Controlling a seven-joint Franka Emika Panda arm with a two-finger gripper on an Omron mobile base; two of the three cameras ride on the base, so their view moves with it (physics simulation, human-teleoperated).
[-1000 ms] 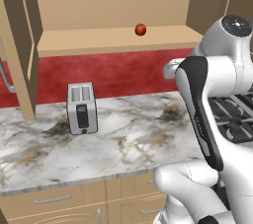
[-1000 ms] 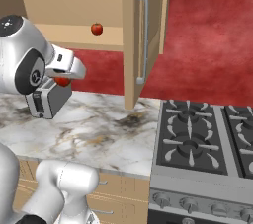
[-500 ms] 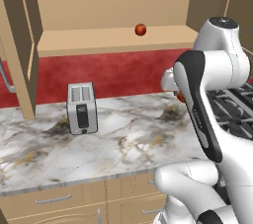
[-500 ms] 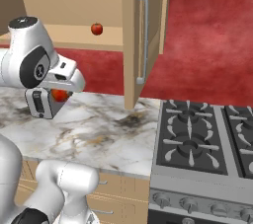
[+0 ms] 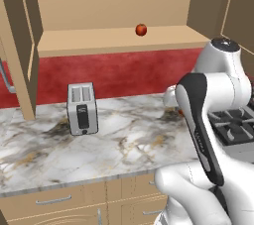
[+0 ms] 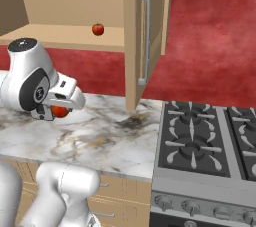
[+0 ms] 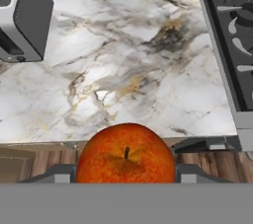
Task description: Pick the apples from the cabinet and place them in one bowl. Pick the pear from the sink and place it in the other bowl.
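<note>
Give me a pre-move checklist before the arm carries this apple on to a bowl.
1. Apple held in hand: ok, it sits between the fingers.
2. Hand out of the cabinet: ok, it is over the counter.
3. Second apple on the shelf: ok, waiting.
4. Toaster apart from the hand: ok.
5. Target bowl located: cannot tell.

You have one apple (image 5: 141, 29) on the cabinet (image 5: 119, 39) shelf, and a toaster (image 5: 82, 108) (upright) on the marble counter (image 5: 124, 140).
</note>
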